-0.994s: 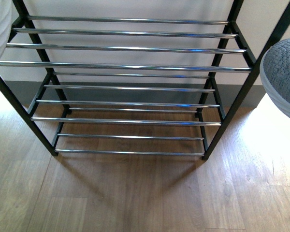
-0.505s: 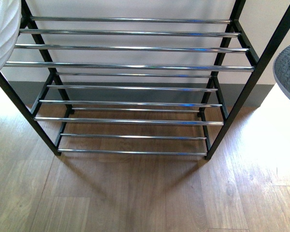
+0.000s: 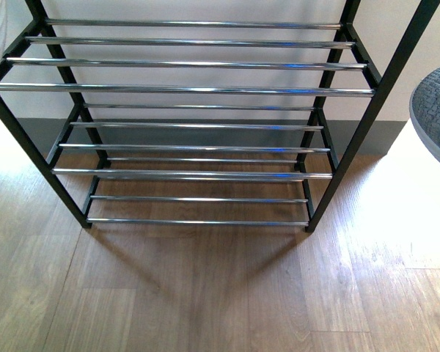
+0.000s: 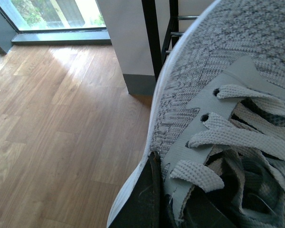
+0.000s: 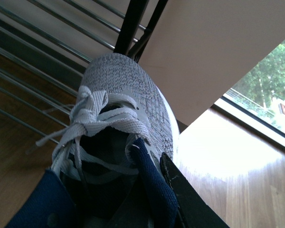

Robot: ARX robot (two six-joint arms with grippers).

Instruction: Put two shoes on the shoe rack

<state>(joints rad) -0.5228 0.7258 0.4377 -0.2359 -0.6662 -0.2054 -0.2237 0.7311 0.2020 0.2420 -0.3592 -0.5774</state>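
Wood-plank floor (image 3: 205, 293) runs up to a white wall (image 3: 205, 77) with a grey skirting (image 3: 205, 136), and the rack (image 3: 183, 89) stands against it, a black frame with tiers of chrome bars. Neither arm shows in the front view. Only the knit toe of the right sneaker (image 3: 434, 110) enters at the right edge, raised off the floor just outside the rack's right front post, about level with the nearest upper tier. In the right wrist view the right gripper (image 5: 164, 199) is closed on this shoe's collar. One dark finger (image 5: 192, 206) lies along the outside of the navy lining, and the other is hidden inside the shoe. The arm holds the shoe with laces up and the toe aimed at the black post, with the bars beyond it. In the left wrist view the left gripper (image 4: 173, 206) is likewise pinched on the left sneaker (image 4: 204, 85) at the side of the lace panel. One dark finger (image 4: 149, 199) presses between the white sole edge and the grey upper. That shoe hangs above the floor, its toe pointing towards a black rack post and a wall corner. A window (image 4: 52, 12) lies further off along the floor.
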